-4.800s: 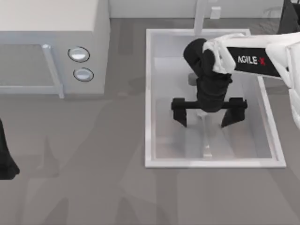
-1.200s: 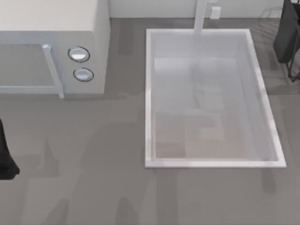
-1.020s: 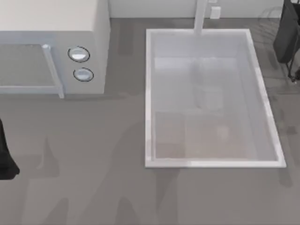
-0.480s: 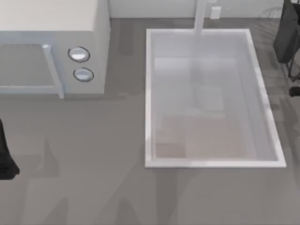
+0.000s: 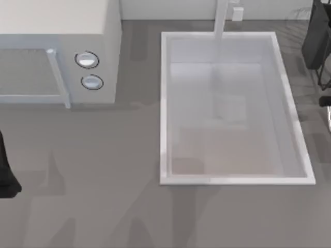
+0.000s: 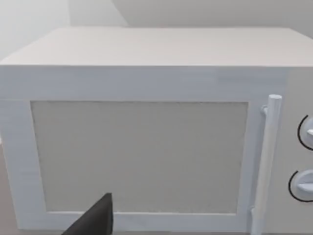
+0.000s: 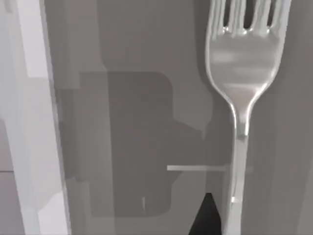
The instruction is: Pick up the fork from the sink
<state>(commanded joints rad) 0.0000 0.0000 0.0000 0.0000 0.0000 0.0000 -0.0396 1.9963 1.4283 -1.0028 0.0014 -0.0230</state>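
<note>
The sink (image 5: pixel 164 103) is a white rectangular basin right of the table's middle, and its grey inside lies bare. The fork (image 7: pixel 240 73), shiny silver, stands close before the right wrist camera, tines away from the wrist and handle running back toward it. My right gripper (image 7: pixel 222 227) is shut on the fork's handle, with one dark fingertip (image 7: pixel 204 218) beside it. In the top view a small dark piece of the right arm (image 5: pixel 326 101) pokes in at the right edge, beside the sink. My left arm (image 5: pixel 5 175) is parked at the left edge.
A white microwave (image 5: pixel 57 46) with two round knobs (image 5: pixel 87 59) fills the back left; the left wrist camera faces its door (image 6: pixel 142 156). A pale faucet post (image 5: pixel 221 18) rises behind the sink. A dark shape (image 5: pixel 316 36) stands at the back right.
The right gripper stood open over the fork in the sink 4.8 s ago; now the sink holds nothing and the arm is off at the right edge, where its dark tip shifted slightly.
</note>
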